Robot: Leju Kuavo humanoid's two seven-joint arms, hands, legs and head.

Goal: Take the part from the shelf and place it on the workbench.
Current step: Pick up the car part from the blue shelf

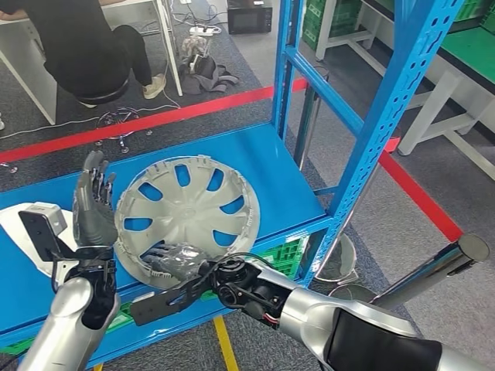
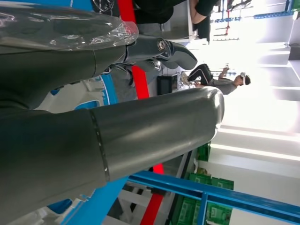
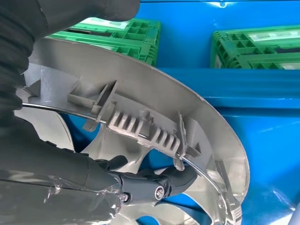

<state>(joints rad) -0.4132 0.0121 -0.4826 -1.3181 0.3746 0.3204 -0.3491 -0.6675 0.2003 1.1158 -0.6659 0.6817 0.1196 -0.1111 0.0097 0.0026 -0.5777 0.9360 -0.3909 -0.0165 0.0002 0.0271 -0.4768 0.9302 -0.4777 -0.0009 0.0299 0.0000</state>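
The silver hubcap (image 1: 186,218) lies in the centre of the head view on the blue shelf (image 1: 274,166), its near rim jutting over the shelf's front edge. The right robot hand (image 1: 175,270) comes in from the lower right under that overhanging rim — in the right wrist view its dark fingers (image 3: 155,185) reach up against the ribbed underside of the hubcap (image 3: 148,117), touching the wire ring there, but a full clasp is not plain, so I cannot tell whether it holds the part. The left robot hand (image 1: 93,202) stands upright at the left of the frame, fingers spread and holding nothing, just beside the hubcap's left edge. A white part (image 1: 23,232) lies on the shelf at far left. A blue upright post (image 1: 385,124) bounds the shelf at right; beyond it grey floor with a red line (image 1: 420,197) lies open. A seated person (image 1: 87,46) is at upper left
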